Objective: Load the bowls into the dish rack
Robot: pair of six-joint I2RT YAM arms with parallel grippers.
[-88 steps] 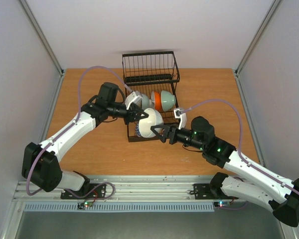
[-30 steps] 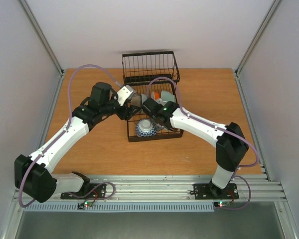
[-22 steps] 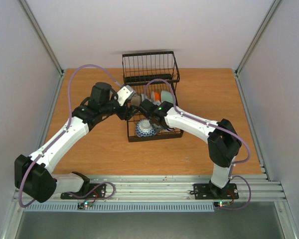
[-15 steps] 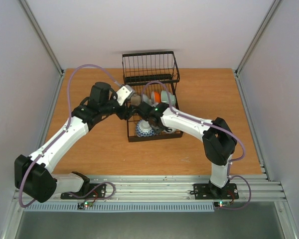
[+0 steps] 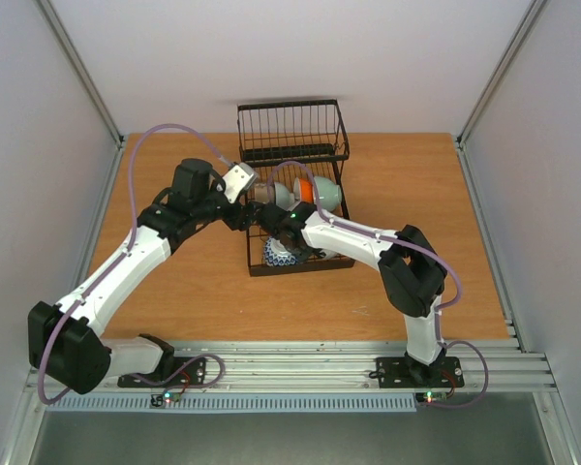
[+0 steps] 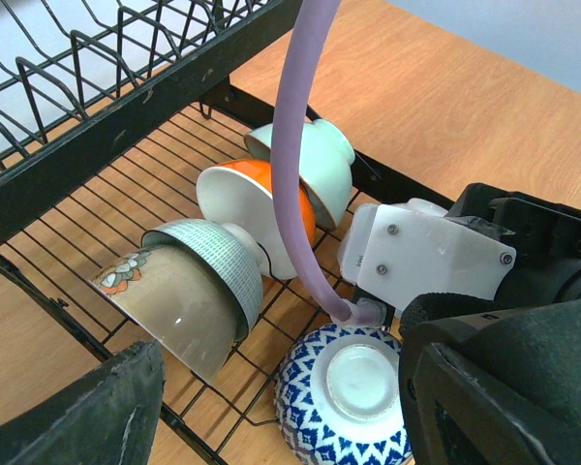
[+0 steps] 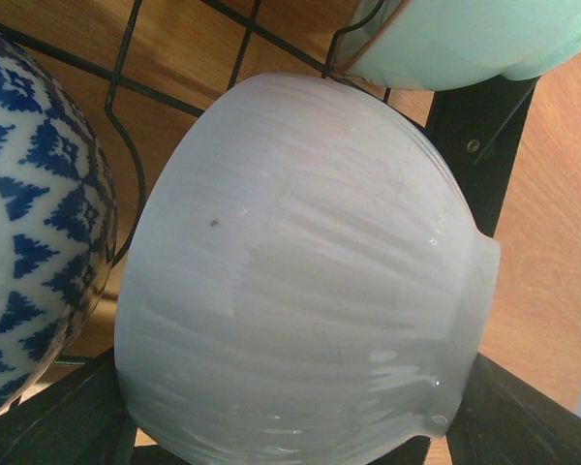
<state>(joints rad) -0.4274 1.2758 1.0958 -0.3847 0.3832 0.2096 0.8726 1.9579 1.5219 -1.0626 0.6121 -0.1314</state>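
Note:
In the black wire dish rack (image 5: 300, 269), several bowls lie on the tray. A beige bowl (image 6: 169, 300), an orange one (image 6: 261, 208) and a mint one (image 6: 320, 165) lean in a row. A blue-patterned bowl (image 6: 344, 397) sits upside down at the front. My left gripper (image 6: 286, 402) hangs open above the beige and blue bowls, empty. My right gripper (image 7: 290, 426) is low over the tray, shut on a white ribbed bowl (image 7: 300, 271) that fills the span between its fingers (image 7: 58, 421). That bowl is beside the blue bowl (image 7: 29, 223) and below the mint bowl (image 7: 465, 39).
The rack's tall basket section (image 5: 290, 105) stands at the far end. My two grippers (image 5: 255, 208) (image 5: 276, 231) are close together over the tray's left half. The right arm's purple cable (image 6: 295, 145) crosses the left wrist view. Bare wooden table (image 5: 174, 281) lies on both sides.
The right arm's elbow has folded in and its gripper has come down low over the tray with the white bowl. The left arm has drawn back a little and its gripper has opened.

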